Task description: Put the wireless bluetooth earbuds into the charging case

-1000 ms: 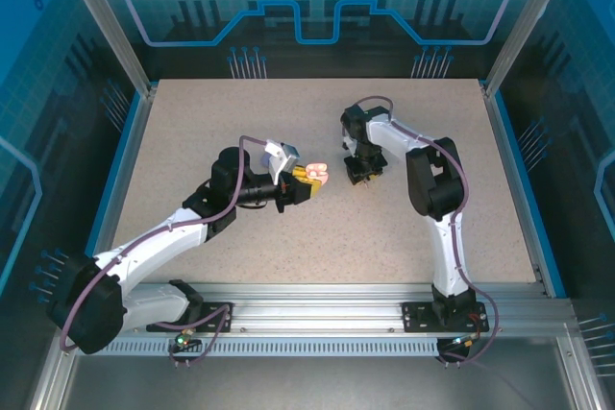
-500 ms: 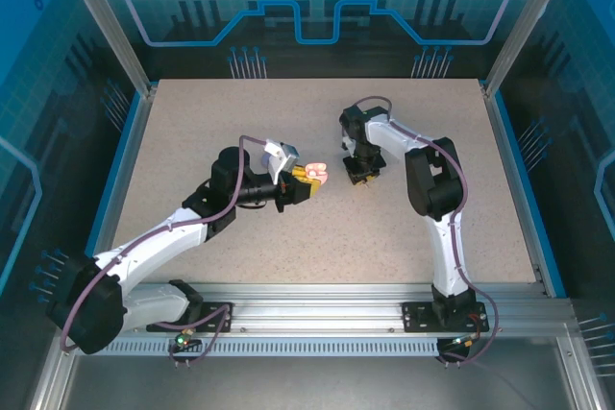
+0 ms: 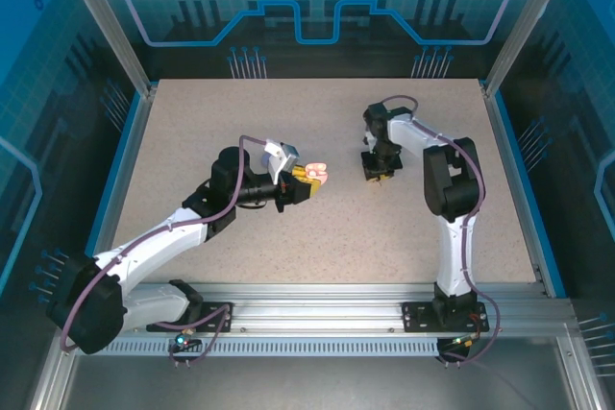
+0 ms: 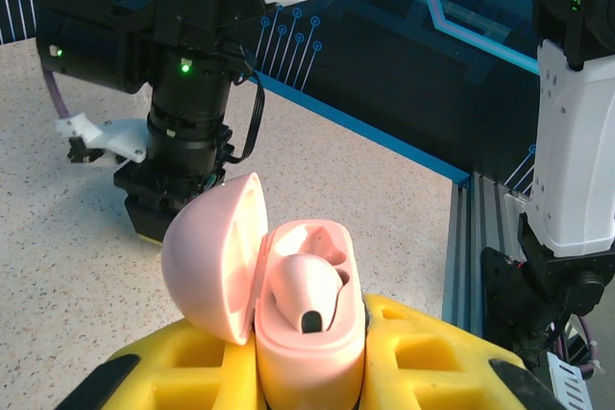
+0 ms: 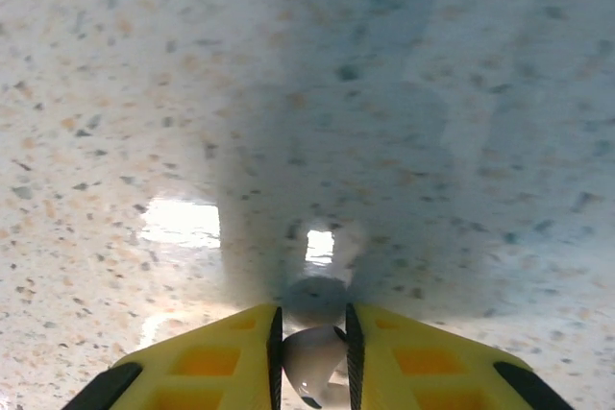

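The pale pink charging case [image 4: 309, 338] stands upright between the yellow fingers of my left gripper [image 4: 307, 386], which is shut on it. Its lid [image 4: 213, 254] is swung open to the left. One pinkish earbud [image 4: 304, 287] sits in a socket of the case, and the socket behind it looks hollow. Seen from above, the case [image 3: 320, 174] is held near the table's middle by my left gripper [image 3: 309, 180]. My right gripper [image 3: 377, 174] points down, close over the table to the case's right. In the right wrist view a pale earbud [image 5: 309, 362] is pinched between its fingers [image 5: 312, 322].
The speckled tabletop [image 3: 288, 237] has a blue rim and aluminium posts at its corners. My right arm's wrist [image 4: 183, 141] hangs just behind the open case in the left wrist view. An aluminium rail [image 3: 317, 300] runs along the near edge.
My right gripper has narrowed onto the pale earbud and shifted to the right, away from the case. The left arm and the case have stayed put.
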You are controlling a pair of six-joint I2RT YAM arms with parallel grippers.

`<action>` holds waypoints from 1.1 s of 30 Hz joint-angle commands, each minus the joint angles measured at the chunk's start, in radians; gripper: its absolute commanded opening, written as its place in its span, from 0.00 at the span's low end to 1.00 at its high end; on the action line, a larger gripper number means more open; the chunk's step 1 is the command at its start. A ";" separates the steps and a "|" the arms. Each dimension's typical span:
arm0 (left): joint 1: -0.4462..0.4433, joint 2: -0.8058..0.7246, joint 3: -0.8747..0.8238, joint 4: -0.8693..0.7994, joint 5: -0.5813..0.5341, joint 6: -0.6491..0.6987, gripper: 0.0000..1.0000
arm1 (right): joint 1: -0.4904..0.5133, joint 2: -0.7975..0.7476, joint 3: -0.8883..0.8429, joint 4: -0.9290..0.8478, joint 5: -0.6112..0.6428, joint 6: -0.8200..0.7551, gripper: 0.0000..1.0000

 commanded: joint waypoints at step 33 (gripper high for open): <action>0.007 -0.001 0.021 -0.020 -0.010 0.010 0.07 | 0.038 0.157 0.150 -0.115 0.117 -0.125 0.37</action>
